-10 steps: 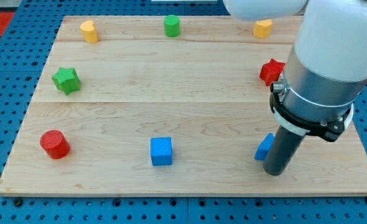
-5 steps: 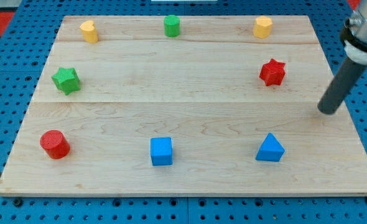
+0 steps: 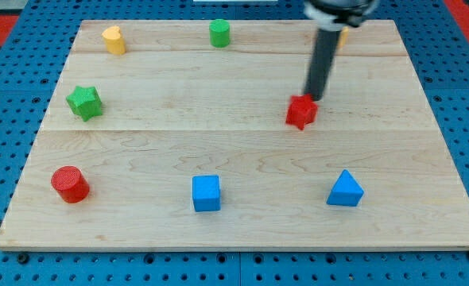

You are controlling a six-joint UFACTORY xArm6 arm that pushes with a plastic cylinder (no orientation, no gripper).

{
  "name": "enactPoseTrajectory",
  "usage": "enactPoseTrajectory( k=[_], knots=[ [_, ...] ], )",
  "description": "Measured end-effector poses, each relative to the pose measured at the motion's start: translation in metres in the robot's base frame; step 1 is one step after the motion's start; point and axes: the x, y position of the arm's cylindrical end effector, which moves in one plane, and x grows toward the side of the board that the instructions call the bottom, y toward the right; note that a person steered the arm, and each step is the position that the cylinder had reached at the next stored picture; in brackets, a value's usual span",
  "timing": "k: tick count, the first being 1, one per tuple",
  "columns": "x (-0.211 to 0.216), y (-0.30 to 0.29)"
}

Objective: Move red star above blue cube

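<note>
The red star (image 3: pixel 300 112) lies right of the board's middle. My tip (image 3: pixel 312 97) is just above and right of it, touching or nearly touching its upper right edge. The blue cube (image 3: pixel 206 193) sits near the view's bottom, well down and left of the star. The rod rises from the tip to the view's top and hides most of a yellow block (image 3: pixel 343 35) behind it.
A blue triangle (image 3: pixel 345 190) lies at bottom right. A red cylinder (image 3: pixel 69 184) is at bottom left, a green star (image 3: pixel 84 102) at left. A yellow block (image 3: pixel 114 39) and a green cylinder (image 3: pixel 218 32) sit along the top edge of the wooden board (image 3: pixel 425 159).
My tip swung from the board's right edge to the star's upper right. The red star has slid left and down from its place near the right edge.
</note>
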Motion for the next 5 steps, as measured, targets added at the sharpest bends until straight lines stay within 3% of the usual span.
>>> enactPoseTrajectory(
  k=[1,2,3,4,5],
  knots=[
    [0.029,-0.011],
    [0.016,0.043],
    [0.048,0.019],
    [0.048,-0.073],
    [0.055,-0.121]
  ],
)
